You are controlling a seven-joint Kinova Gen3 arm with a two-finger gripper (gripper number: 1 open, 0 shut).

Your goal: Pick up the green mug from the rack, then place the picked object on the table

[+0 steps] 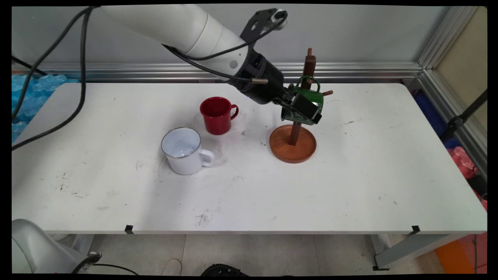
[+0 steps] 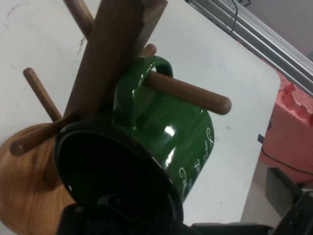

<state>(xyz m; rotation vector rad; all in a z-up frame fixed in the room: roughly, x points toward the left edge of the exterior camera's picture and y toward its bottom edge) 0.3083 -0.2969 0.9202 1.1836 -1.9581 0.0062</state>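
Observation:
My gripper [image 1: 302, 110] is shut on the rim of a green enamel mug [image 1: 312, 98] with white lettering, held tilted against the wooden mug tree [image 1: 310, 65]. In the hand view the green mug [image 2: 171, 129] fills the middle, its dark mouth facing the camera. Its handle [image 2: 128, 88] is threaded over a peg [image 2: 193, 94] of the tree's post [image 2: 111, 54]. The gripper's black linkage [image 2: 128, 208] rises at the bottom, against the mug's rim. The tree's round base [image 1: 292, 151] rests on the white table below the mug.
A red mug [image 1: 216, 115] stands upright left of the tree, handle to the right. A larger white mug [image 1: 183, 151] stands nearer the front, also upright. Other bare pegs [image 2: 41, 93] stick out of the post. An aluminium rail [image 1: 350, 70] runs along the table's back edge.

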